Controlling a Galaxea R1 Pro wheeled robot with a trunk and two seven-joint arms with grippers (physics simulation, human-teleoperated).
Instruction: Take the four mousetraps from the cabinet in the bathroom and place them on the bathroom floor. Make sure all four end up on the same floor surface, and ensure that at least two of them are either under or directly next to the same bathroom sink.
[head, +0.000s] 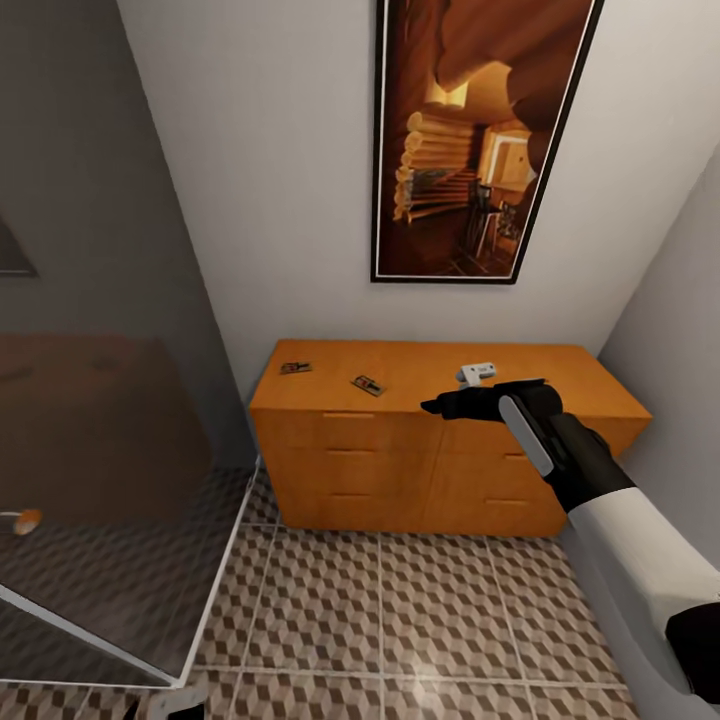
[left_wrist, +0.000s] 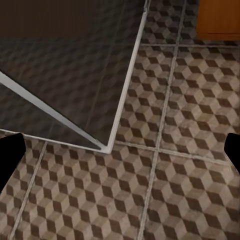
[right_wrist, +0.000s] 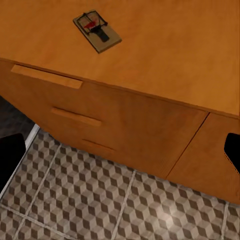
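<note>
Two mousetraps on the cabinet (head: 440, 455) top: far-left mousetrap (head: 295, 368) near the left end, middle mousetrap (head: 367, 385) a bit right and nearer the front edge. Pale object (head: 477, 373) further right, just beyond my right claw (head: 432, 407); can't tell if it's another trap. Fourth not located.

Handling guess: thin, stiff wooden slabs, very light, likely to skate on the smooth surface if nudged. Lying flat, so little to bite on. I'd pinch across the short width of the wooden base, clear of the metal parts.

Look in the right wrist view: the middle mousetrap (right_wrist: 97, 32) is a brown rectangular board, dark wire bar, small red patch.

Right claw hovers over the cabinet front, right of the middle mousetrap, holding nothing; its fingers sit spread at that view's edges, so it reads as open. Left claw (left_wrist: 120, 150) low over the bathroom floor (head: 420, 620) by the shower glass (head: 110, 480), also spread and empty.
</note>
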